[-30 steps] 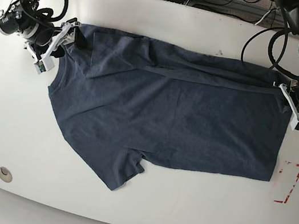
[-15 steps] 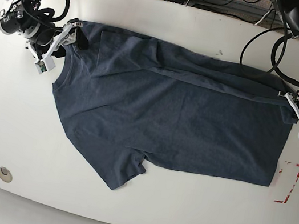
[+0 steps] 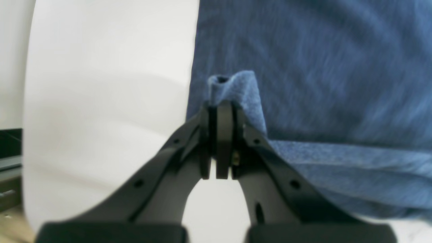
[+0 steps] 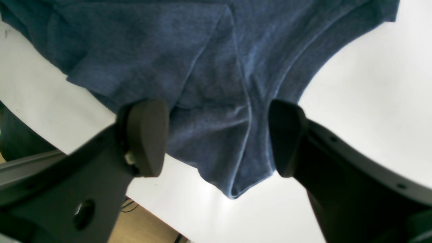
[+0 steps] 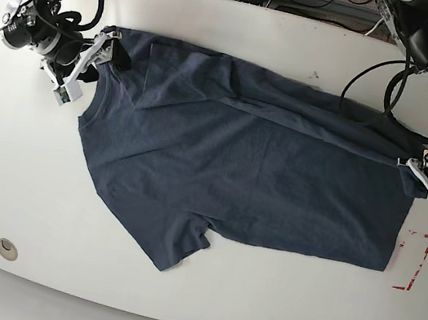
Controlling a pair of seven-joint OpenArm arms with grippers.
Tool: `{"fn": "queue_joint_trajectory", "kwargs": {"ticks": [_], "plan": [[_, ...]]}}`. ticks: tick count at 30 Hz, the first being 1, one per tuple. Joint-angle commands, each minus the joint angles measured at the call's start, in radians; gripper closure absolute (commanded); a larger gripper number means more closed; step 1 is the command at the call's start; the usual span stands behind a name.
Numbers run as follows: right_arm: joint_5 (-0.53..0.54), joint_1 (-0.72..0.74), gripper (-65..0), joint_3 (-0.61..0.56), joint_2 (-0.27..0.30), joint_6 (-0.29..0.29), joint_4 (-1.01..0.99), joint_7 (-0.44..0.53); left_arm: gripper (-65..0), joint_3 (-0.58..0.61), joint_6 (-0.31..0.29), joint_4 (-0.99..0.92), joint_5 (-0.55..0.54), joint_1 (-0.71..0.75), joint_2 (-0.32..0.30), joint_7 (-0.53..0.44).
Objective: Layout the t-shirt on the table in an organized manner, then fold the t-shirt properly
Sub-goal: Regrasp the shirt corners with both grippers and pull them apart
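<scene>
T-shirt: you have the t-shirt (image 5: pixel 245 174) lying across the middle of the table (image 5: pixel 198 298), one sleeve pointing to the lower centre, folds bunched along its upper edge.
Left gripper: at the right of the base view, your left gripper (image 3: pixel 221 141) is pressed together on a hem corner.
Right gripper: at upper left, your right gripper (image 4: pixel 216 135) is spread wide over the shoulder cloth, gripping nothing.
Technique: close it on the cloth first, then draw both ends apart evenly and low to flatten the upper folds.
</scene>
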Motion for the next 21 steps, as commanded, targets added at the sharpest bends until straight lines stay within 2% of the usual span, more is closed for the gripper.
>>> {"fn": "queue_joint_trajectory", "kwargs": {"ticks": [1,5,10,19,21], "plan": [[0.020,0.009,-44.5,0.007,0.017,0.002,0.015,0.016,0.0,-0.003,0.038,-0.012,-0.003,-0.009,-0.031,-0.015],[0.020,0.009,-44.5,0.007,0.017,0.002,0.015,0.016,0.0,-0.001,0.089,-0.055,-0.003,-0.018,-0.049,-0.061],[0.022,0.008,-44.5,0.007,0.017,0.002,0.015,0.016,0.0,-0.003,0.115,-0.116,-0.003,-0.027,-0.062,-0.093],[0.022,0.006,-44.5,0.007,-0.003,0.002,0.021,0.016,0.0,-0.001,0.118,-0.219,-0.003,-0.093,-0.083,-0.095],[0.022,0.003,-45.0,0.007,-0.003,0.002,0.021,0.016,-6.1,0.001,0.117,-0.233,-0.003,-0.104,-0.095,-0.092]]}}
